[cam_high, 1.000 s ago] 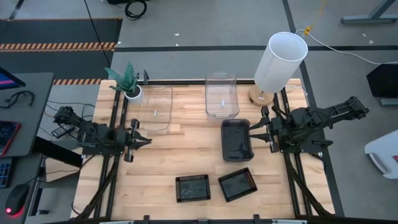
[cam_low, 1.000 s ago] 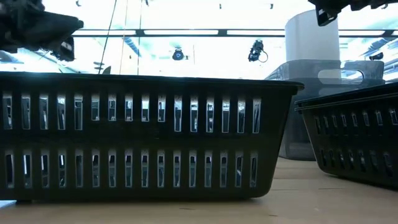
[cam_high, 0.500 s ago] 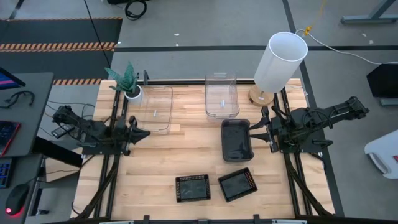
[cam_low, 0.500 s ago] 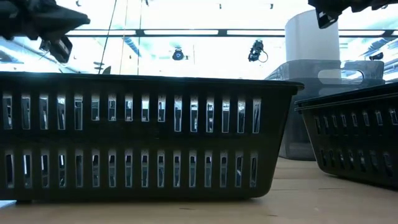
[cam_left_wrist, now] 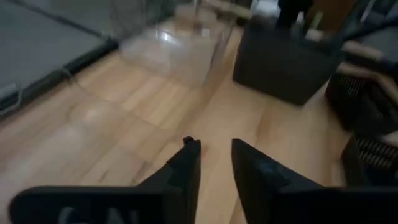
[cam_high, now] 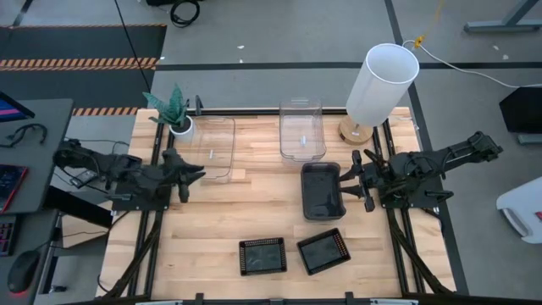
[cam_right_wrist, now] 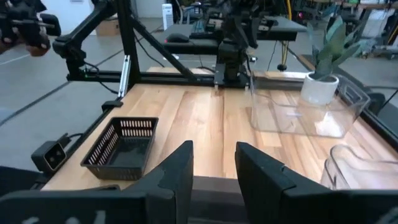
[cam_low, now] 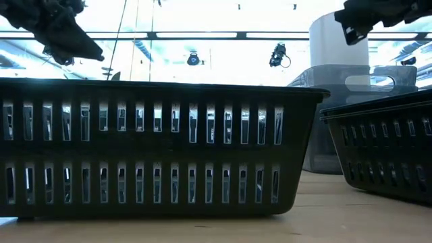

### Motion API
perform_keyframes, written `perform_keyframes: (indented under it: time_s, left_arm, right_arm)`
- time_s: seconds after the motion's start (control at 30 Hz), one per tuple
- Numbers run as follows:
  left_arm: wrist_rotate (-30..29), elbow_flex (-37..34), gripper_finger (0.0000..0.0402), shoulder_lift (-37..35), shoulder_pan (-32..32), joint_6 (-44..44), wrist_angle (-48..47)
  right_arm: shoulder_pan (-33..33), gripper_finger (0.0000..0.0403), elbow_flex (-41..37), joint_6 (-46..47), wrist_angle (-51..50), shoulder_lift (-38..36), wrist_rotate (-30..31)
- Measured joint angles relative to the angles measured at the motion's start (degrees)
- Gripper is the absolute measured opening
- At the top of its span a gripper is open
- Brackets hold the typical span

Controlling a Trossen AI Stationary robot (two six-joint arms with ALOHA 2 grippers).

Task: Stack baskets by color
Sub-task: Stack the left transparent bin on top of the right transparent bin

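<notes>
Nearest the front edge of the pale wooden counter (cam_high: pixel 212 229), two small squarish black mesh baskets are sitting side by side: the left one (cam_high: pixel 262 256) is lying square to the edge, while the right one (cam_high: pixel 323 251) is turned slightly, one corner pointing toward the smoky basket above it. Both are lying well apart from either pincer.

Farther back, a smoky dark-grey basket with rounded corners (cam_high: pixel 322 190) is resting right of centre, its long axis running front to back. The right pincer (cam_high: pixel 352 179) is hovering just beside this basket's right rim, pointing toward it, its two fingers standing apart with nothing between them.

On the opposite side, the left pincer (cam_high: pixel 196 175) is hanging over bare wood, its fingers (cam_left_wrist: pixel 186 163) parted and empty, pointing toward the counter's middle. Just beyond its tip, a clear plastic rectangular basket (cam_high: pixel 213 149) is lying with its long axis front to back.

Farther still, a second clear plastic basket (cam_high: pixel 302 130) is standing at the back centre, likewise lengthwise front to back. A small potted plant in a white pot (cam_high: pixel 175 113) is standing at the back left corner, and a tall white cylindrical lamp (cam_high: pixel 381 85) at the back right.
</notes>
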Motion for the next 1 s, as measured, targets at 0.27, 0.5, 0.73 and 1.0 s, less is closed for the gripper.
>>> perform_keyframes:
  time_s: [0.27, 0.5, 0.73, 1.0]
  left_arm:
    - [14.95, 6.51, 0.0136, 11.9, 10.33, -1.87, -7.87]
    - [25.96, 8.01, 0.0138, 22.02, 19.08, 3.5, -8.71]
    - [27.68, 12.1, 0.0145, 31.33, 23.3, 11.13, -10.39]
    - [28.14, 13.46, 0.0143, 39.73, 23.79, 20.42, -13.24]
  right_arm:
    - [-0.02, 0.0125, -0.14, -2.23, 2.68, -0.2, 1.38]
    - [-0.02, 0.0125, -0.14, -2.6, 3.33, -0.17, 1.37]
    - [0.0, 0.0125, -0.14, -1.93, 3.24, -0.15, 0.77]
    - [0.0, 0.0125, -0.14, -1.71, 3.0, -0.15, -0.32]
